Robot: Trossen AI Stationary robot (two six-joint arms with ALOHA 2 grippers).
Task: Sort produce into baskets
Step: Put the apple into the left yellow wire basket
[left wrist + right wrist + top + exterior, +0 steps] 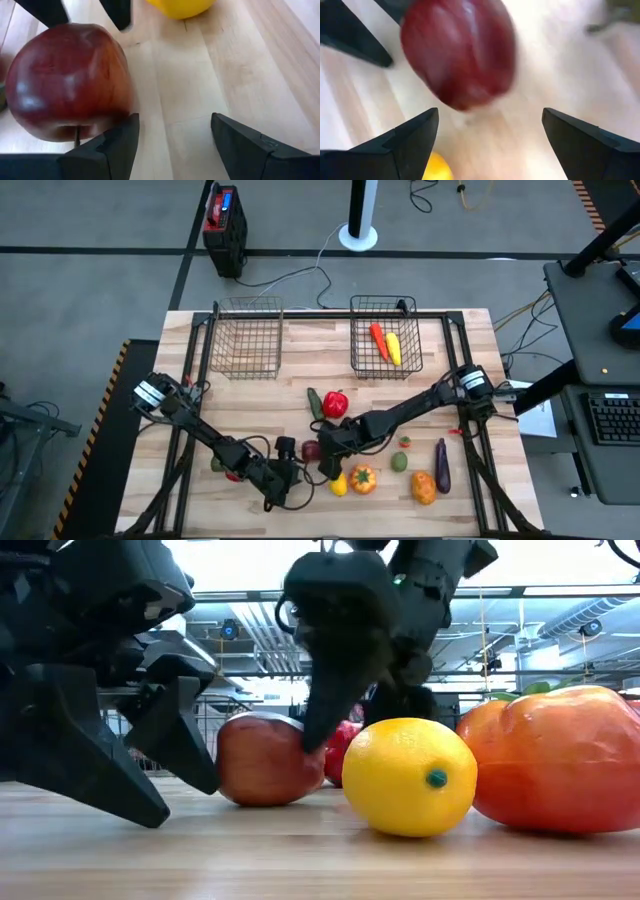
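Note:
A dark red apple [311, 448] rests on the table between my two grippers; it also shows in the low view [265, 760]. My left gripper [295, 467] is open at the apple's left and near side, and the apple [65, 82] lies beside one finger, outside the gap. My right gripper [323, 453] is open and comes down at the apple [457, 52] from the right, with the apple ahead of its fingers. A yellow lemon [410, 775] and an orange round fruit [555, 760] lie just to the right. Two wire baskets [247, 337] [385, 337] stand at the far edge. My left gripper has the outer side of one finger [117, 142] right at the apple's lower side [107, 120]; I cannot tell whether they touch. My right gripper has one fingertip [318, 725] at the apple's upper right side [300, 745], slanting down from above; I cannot tell whether it touches.
The right basket holds an orange carrot [378, 340] and a yellow piece [394, 348]. A red pepper [335, 404], a green piece [314, 402], a lime [399, 462], a purple eggplant [441, 463] and an orange fruit [423, 487] lie on the table.

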